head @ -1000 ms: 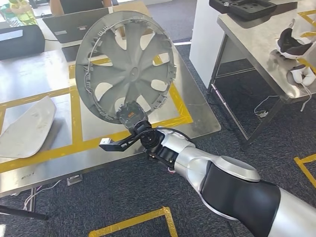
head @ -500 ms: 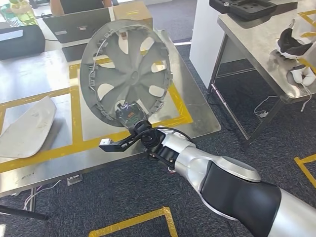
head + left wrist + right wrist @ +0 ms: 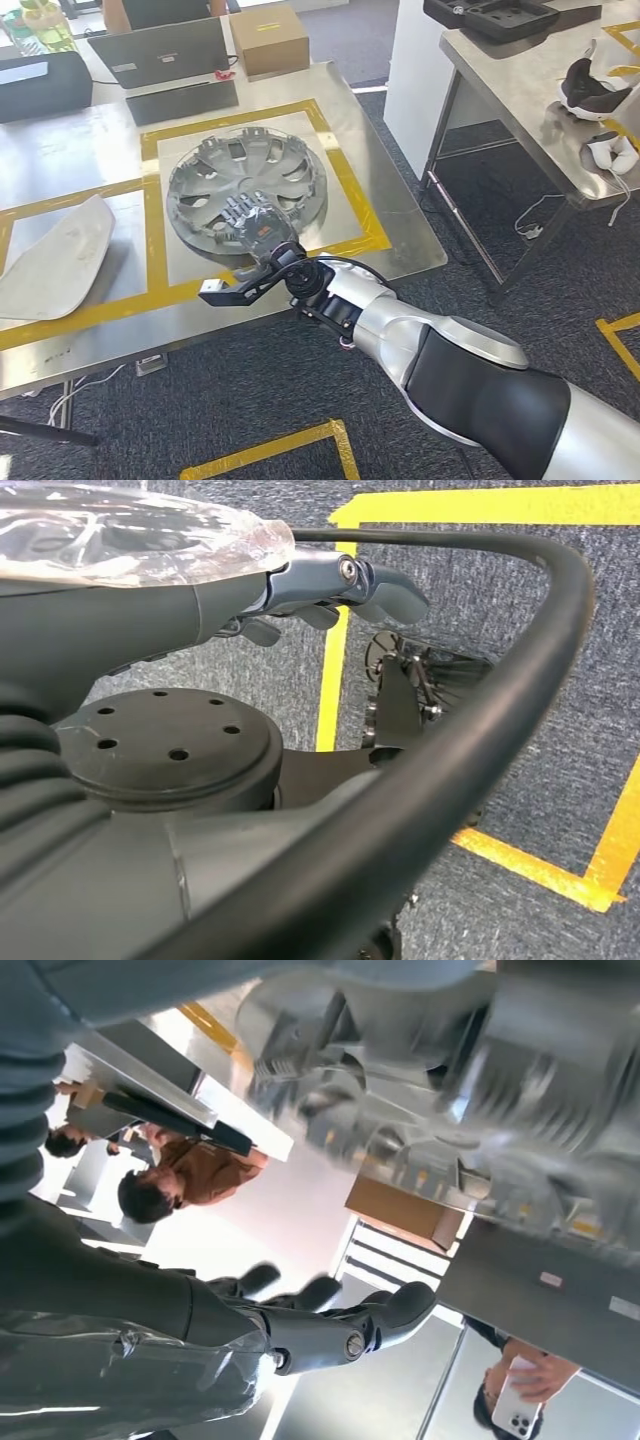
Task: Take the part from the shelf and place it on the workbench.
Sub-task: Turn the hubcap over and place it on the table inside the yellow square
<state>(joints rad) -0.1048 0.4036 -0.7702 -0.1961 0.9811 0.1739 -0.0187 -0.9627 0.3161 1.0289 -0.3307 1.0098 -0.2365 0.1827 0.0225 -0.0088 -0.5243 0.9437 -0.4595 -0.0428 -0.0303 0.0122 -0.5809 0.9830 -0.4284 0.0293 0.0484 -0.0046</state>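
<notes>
The part, a grey hubcap (image 3: 219,172), lies flat on the steel workbench (image 3: 75,150) inside a square of yellow tape. My right hand (image 3: 253,222) hovers over its near rim with the fingers spread and holds nothing. In the right wrist view the right hand (image 3: 332,1320) is stretched out, with a bright gap between it and the blurred hubcap (image 3: 453,1090). My left hand (image 3: 332,580) hangs over carpet, fingers extended and empty.
A white curved panel (image 3: 56,260) lies on the workbench's left part. A cardboard box (image 3: 268,38) and laptops (image 3: 162,50) stand at its far edge. Another steel table (image 3: 521,90) with a black case (image 3: 490,15) stands at the right. People (image 3: 189,1175) stand beyond.
The hubcap, held upright above the bench a second ago, has tipped down and now lies flat. My right hand has let go of it; its fingers are spread.
</notes>
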